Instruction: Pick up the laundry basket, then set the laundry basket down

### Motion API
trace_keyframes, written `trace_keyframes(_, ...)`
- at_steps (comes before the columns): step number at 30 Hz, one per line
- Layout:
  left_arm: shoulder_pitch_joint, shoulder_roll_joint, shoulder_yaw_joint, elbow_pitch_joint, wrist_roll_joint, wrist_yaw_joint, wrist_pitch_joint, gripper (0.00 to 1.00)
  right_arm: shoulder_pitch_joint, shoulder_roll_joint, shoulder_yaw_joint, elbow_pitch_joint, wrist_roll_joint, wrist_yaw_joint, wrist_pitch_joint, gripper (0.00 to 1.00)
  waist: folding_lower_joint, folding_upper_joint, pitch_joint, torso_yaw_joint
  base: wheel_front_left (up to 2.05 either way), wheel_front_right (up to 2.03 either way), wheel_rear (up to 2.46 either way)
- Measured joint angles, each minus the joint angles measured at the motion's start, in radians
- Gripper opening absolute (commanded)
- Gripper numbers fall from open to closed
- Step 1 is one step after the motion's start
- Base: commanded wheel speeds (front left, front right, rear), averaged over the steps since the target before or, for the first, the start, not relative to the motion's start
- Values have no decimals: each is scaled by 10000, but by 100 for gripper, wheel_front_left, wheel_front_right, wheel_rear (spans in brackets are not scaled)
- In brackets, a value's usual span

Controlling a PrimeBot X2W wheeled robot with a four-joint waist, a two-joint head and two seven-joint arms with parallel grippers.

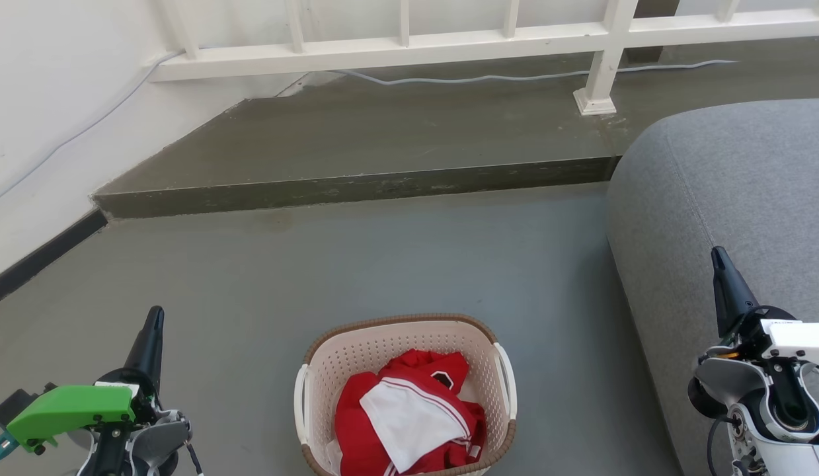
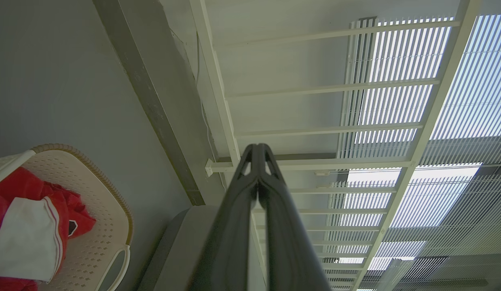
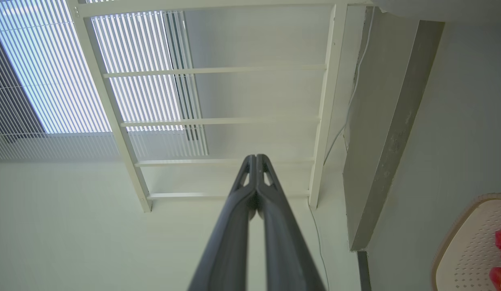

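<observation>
1. The laundry basket [image 1: 376,347] sits at the bottom centre of the head view. It appears to rest on the grey floor [image 1: 383,258], though the frame cuts off its near edge.
2. A red and white garment [image 1: 409,410] lies inside it.
3. The left gripper [image 1: 156,312], at lower left, has its fingers pressed together, holds nothing and is well apart from the basket.
4. The right gripper [image 1: 716,254], at lower right in front of the grey sofa [image 1: 733,198], is likewise closed and empty.
</observation>
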Motion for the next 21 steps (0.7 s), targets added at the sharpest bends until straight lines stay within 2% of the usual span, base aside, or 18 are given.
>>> trace_keyframes(21, 0, -10, 8, 0, 0, -31, 2, 0, 6, 6, -15, 59, 0, 2, 2, 0, 0, 0, -1, -1, 0, 0, 0)
